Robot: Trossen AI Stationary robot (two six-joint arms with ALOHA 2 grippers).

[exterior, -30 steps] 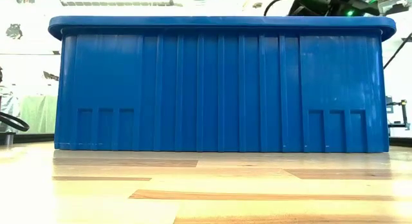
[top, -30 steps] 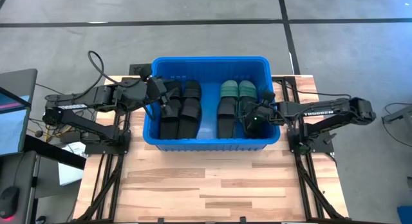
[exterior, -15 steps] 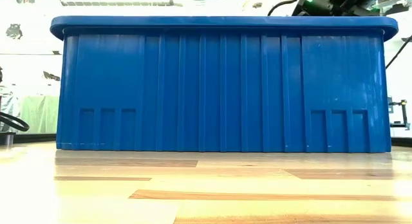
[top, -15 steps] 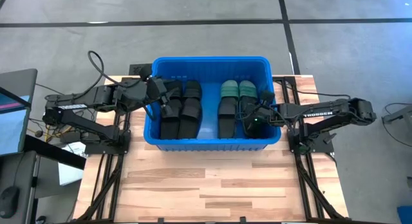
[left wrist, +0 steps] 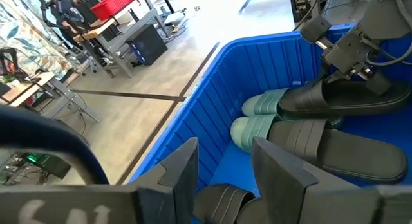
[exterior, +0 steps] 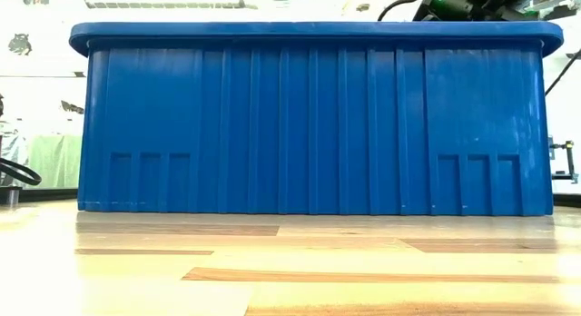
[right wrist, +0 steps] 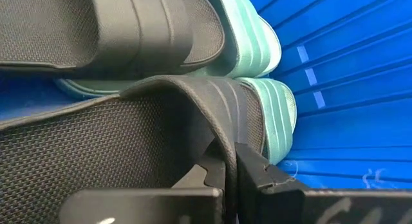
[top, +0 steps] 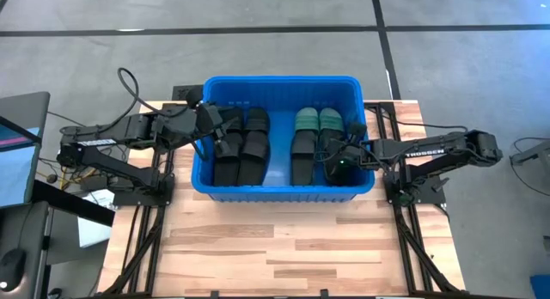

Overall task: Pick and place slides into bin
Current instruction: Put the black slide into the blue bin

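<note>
The blue bin (top: 198, 177) stands on the wooden table, and its near wall (exterior: 309, 116) fills the low view. Inside on the left lie black slides (top: 242, 149). On the right lie two pale teal slides (top: 318, 118) with black slides (top: 301, 157) over them. My left gripper (left wrist: 225, 172) is open and empty high above the left black slides (left wrist: 219, 201). My right gripper (right wrist: 230, 176) is inside the bin's right side (top: 333, 155), shut on the rightmost black slide (left wrist: 347, 98). My right gripper pinches the edge of the black slide's wide strap (right wrist: 222, 137) between its two fingers. It comes from the table's right side, slanting down into the bin. The slide lies tilted over a teal slide (right wrist: 273, 114). I cannot tell whether it is lifted clear.
The bin's ribbed walls (left wrist: 212, 102) stand close around my right gripper. Bare wooden table (top: 275, 247) lies in front of the bin. A monitor (top: 21, 153) stands off the table's left edge.
</note>
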